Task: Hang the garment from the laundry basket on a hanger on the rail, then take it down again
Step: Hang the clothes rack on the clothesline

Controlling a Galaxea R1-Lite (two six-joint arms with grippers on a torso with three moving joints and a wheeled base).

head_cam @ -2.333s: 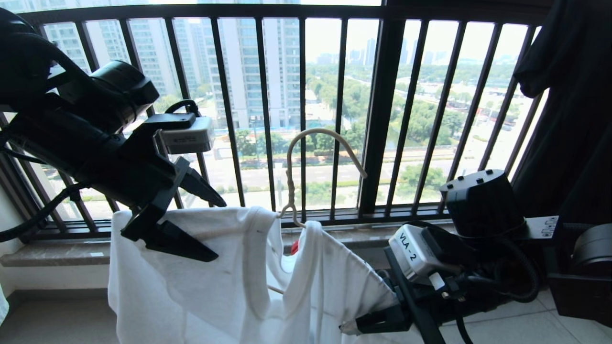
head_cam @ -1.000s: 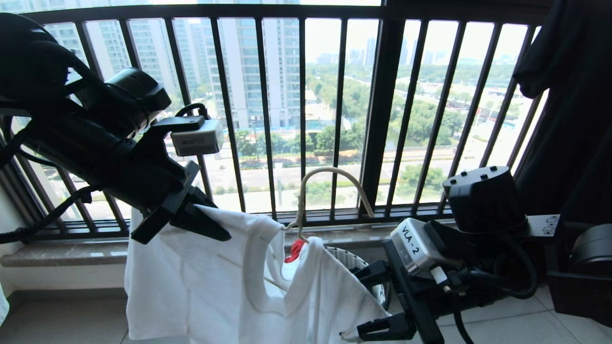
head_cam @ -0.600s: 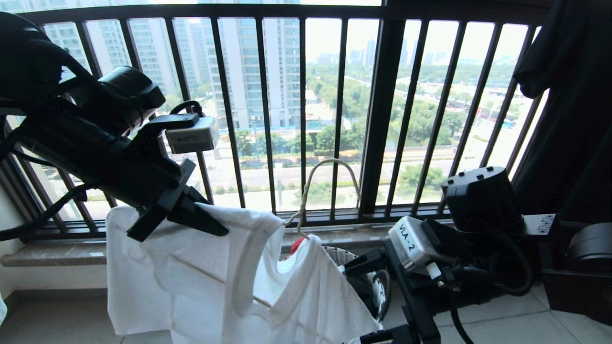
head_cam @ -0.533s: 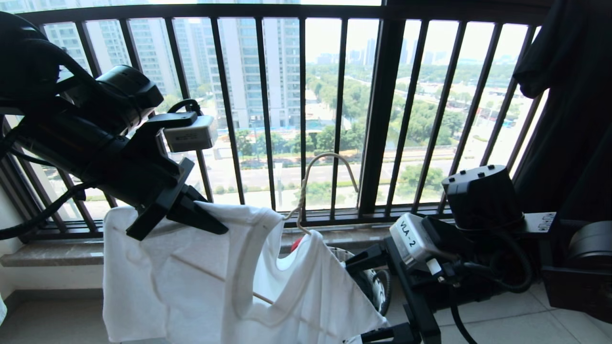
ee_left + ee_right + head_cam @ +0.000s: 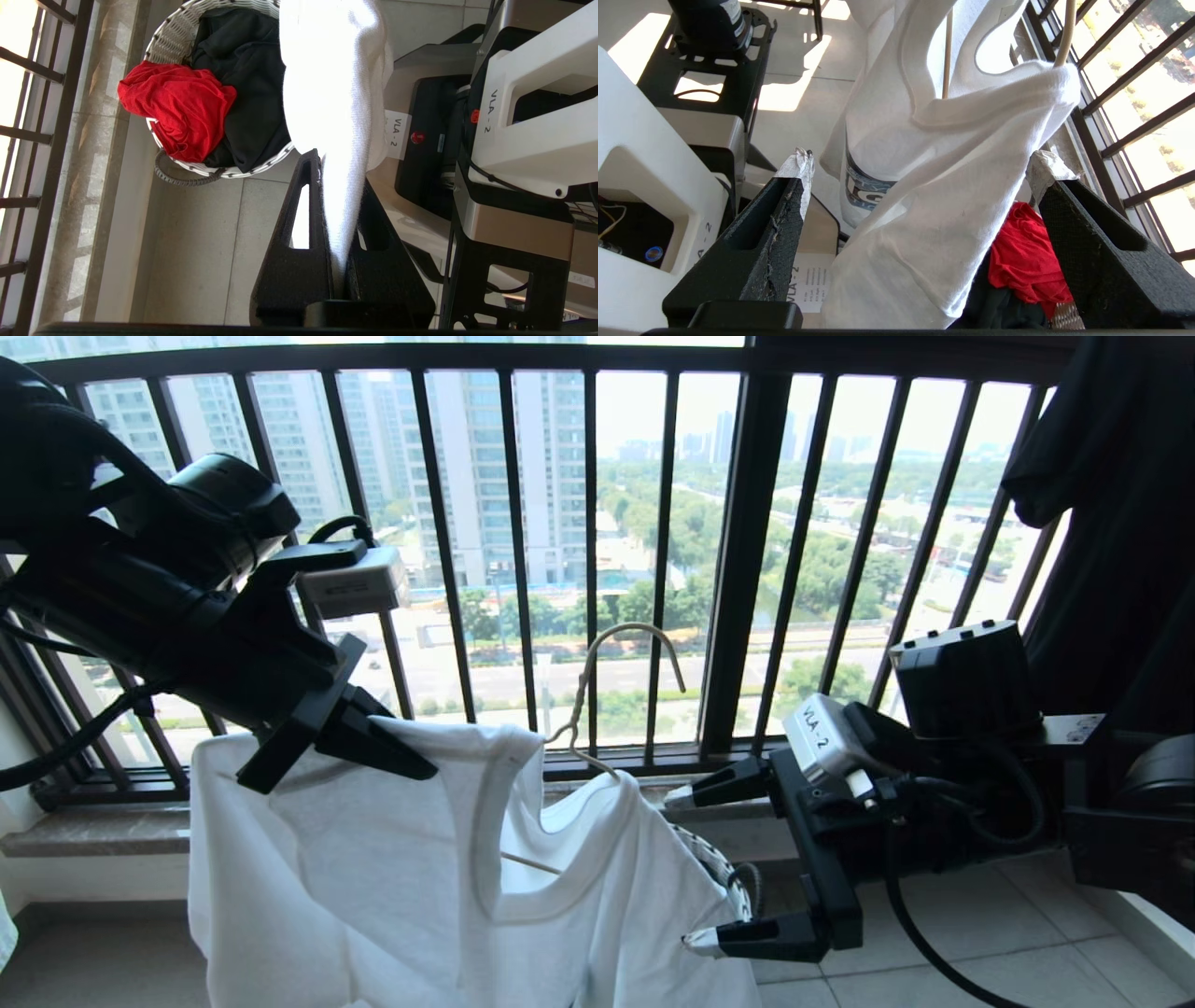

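The garment (image 5: 411, 887), a white T-shirt, hangs on the thin cream hanger (image 5: 635, 639), whose hook stands free in front of the balcony bars. My left gripper (image 5: 411, 767) is shut on the shirt's shoulder, with the white cloth (image 5: 331, 84) pinched between the jaws of the left gripper (image 5: 338, 172). My right gripper (image 5: 681, 870) stands wide open beside the other sleeve. In the right wrist view that sleeve (image 5: 934, 186) hangs loose between the spread jaws of the right gripper (image 5: 923, 158), below the hanger (image 5: 1064, 37). The laundry basket (image 5: 173, 32) sits on the floor below. The rail is out of view.
The basket's woven rim (image 5: 724, 877) peeks out behind the shirt; a red garment (image 5: 182, 107) and a black one (image 5: 243, 70) lie in it. The dark balcony railing (image 5: 738, 569) and stone sill (image 5: 93, 831) run close behind. A black garment (image 5: 1111, 523) hangs at right.
My left gripper has shut on the shirt's shoulder. My right gripper has let go of the sleeve's edge, opened wide and risen. Shirt and hanger sagged, then came up a little.
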